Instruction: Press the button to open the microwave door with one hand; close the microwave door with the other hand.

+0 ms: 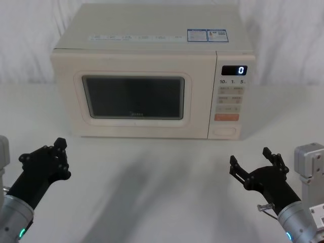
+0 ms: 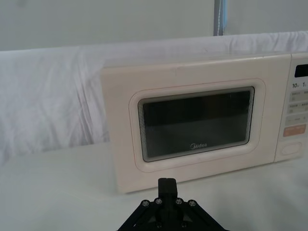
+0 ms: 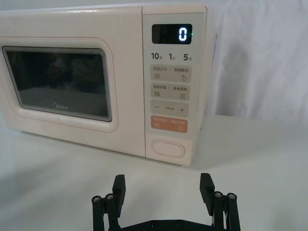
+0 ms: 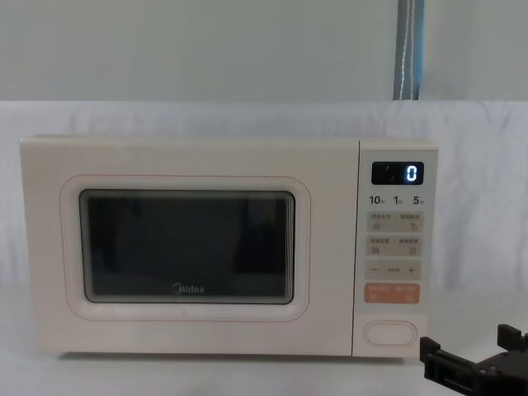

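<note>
The cream microwave (image 1: 152,30) stands at the back middle of the table, its display reading 0. The microwave door (image 1: 132,97) with its dark window is shut flush against the body. At the bottom of the control panel lies the button (image 1: 226,131), a wide cream pill, also seen as the button (image 3: 168,148) straight ahead of my right gripper (image 3: 163,185). That right gripper (image 1: 250,158) hovers open over the table, a short way in front of the panel. My left gripper (image 1: 59,146) is shut on nothing, low at the front left, facing the door (image 2: 197,122).
A white cloth covers the table (image 1: 162,192) and the backdrop behind the oven. An orange key (image 1: 226,117) sits just above the button, with small beige keys over it. A blue-grey pole (image 4: 410,49) rises behind the microwave.
</note>
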